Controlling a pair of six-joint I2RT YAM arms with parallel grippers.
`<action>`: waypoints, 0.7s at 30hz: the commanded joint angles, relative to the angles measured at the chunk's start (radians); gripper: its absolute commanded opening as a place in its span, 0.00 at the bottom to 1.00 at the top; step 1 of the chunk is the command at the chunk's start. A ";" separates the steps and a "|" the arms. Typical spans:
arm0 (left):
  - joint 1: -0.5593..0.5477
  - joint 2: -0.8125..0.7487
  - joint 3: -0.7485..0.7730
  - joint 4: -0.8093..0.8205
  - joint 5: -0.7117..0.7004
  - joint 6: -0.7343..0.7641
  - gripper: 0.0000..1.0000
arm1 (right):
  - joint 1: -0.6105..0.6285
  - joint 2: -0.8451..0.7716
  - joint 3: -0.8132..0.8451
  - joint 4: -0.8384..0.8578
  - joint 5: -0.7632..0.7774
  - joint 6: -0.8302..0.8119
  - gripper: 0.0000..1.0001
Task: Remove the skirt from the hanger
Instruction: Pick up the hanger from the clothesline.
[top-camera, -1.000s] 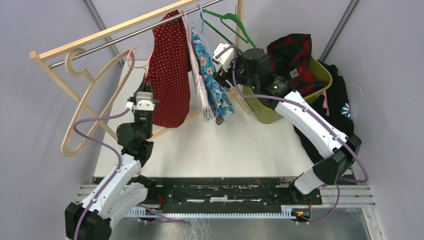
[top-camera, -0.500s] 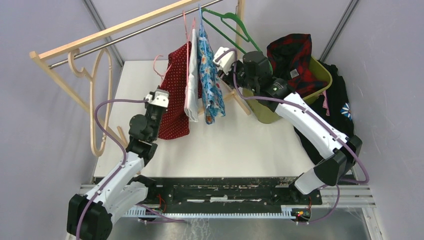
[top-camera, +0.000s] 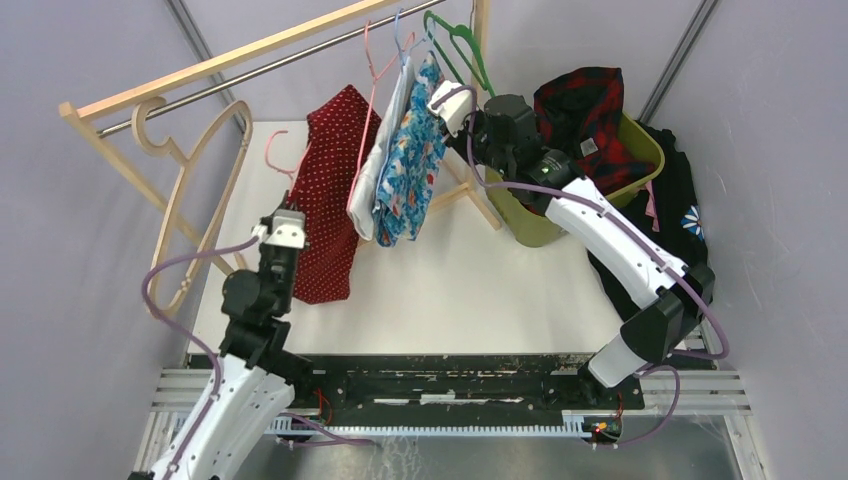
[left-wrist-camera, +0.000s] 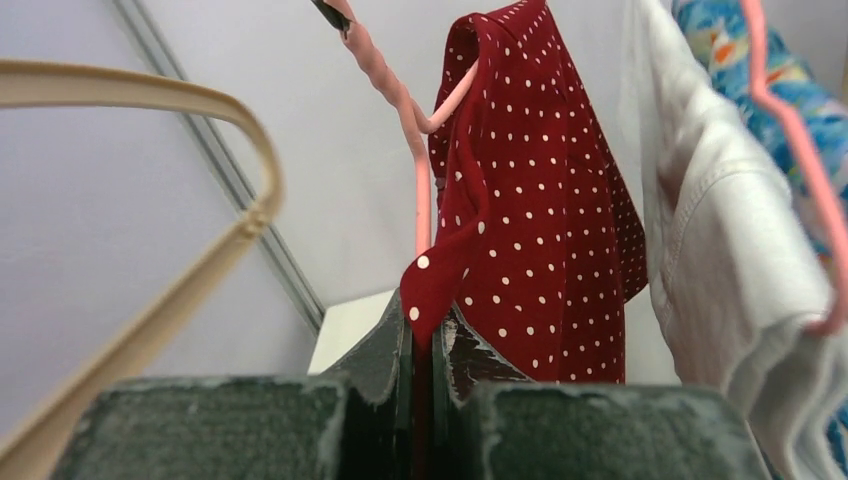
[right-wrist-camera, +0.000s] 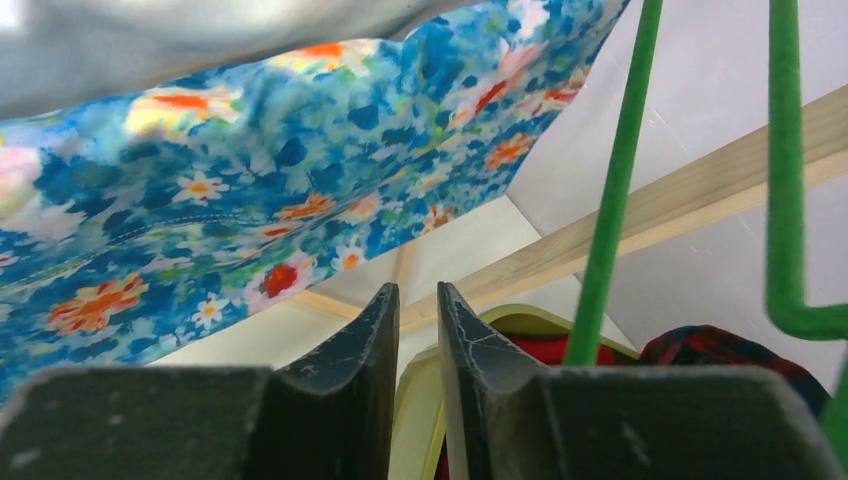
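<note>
The skirt (top-camera: 325, 220) is red with white dots and slants from near the rail down to the table. In the left wrist view the skirt (left-wrist-camera: 545, 200) still hangs over a pink hanger (left-wrist-camera: 395, 90). That pink hanger (top-camera: 272, 150) shows left of it from above. My left gripper (top-camera: 290, 222) is shut on the skirt's edge at the pink hanger, and red cloth is pinched between the jaws of this left gripper (left-wrist-camera: 432, 320). My right gripper (top-camera: 440, 100) is up by a blue floral garment (top-camera: 405, 170). This right gripper (right-wrist-camera: 417, 300) has only a narrow gap between its jaws, and nothing shows in it.
A white garment (top-camera: 372, 180) hangs between the skirt and the floral one. A green hanger (top-camera: 460, 45) hangs on the rail (top-camera: 250, 65) beside my right wrist. A large wooden hanger (top-camera: 190, 210) dangles at the left. A green bin (top-camera: 640, 150) with plaid cloth (top-camera: 585, 105) stands at the right.
My left arm pulled back toward the near edge, dragging the red skirt down and aslant. The right jaws went from wide to nearly together. The floral and white garments swung left.
</note>
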 joint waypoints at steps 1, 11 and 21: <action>-0.002 -0.156 0.040 -0.028 -0.043 0.040 0.03 | -0.003 0.020 0.092 0.056 -0.024 0.028 0.28; -0.002 -0.204 0.198 -0.168 0.040 0.078 0.03 | -0.002 0.048 0.104 0.022 -0.083 0.111 0.30; -0.002 -0.131 0.237 -0.147 0.063 0.082 0.03 | 0.022 0.067 -0.043 -0.114 -0.174 0.197 0.03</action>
